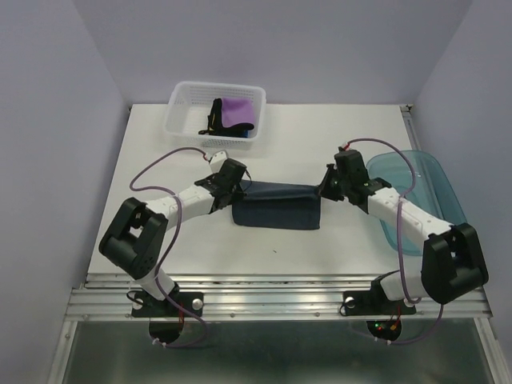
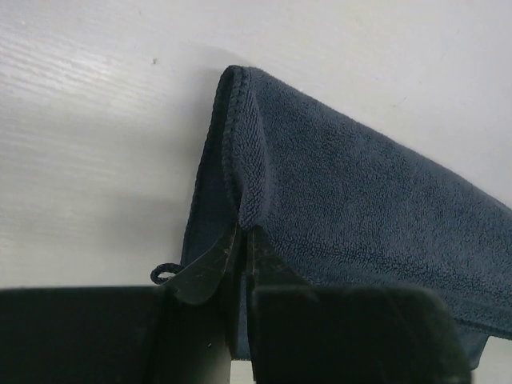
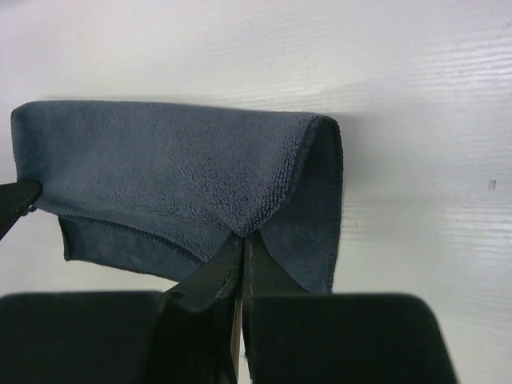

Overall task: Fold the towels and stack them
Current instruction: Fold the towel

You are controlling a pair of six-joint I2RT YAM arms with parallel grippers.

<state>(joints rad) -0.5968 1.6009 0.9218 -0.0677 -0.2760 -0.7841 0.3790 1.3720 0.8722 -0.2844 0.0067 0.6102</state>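
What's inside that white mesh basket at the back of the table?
The white mesh plastic basket holds a purple soft cloth lying over a black cloth; something blue shows from beneath them.

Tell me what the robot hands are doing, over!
Left gripper shut on navy towel corner. Right gripper shut on opposite corner. Basket, tub well clear.
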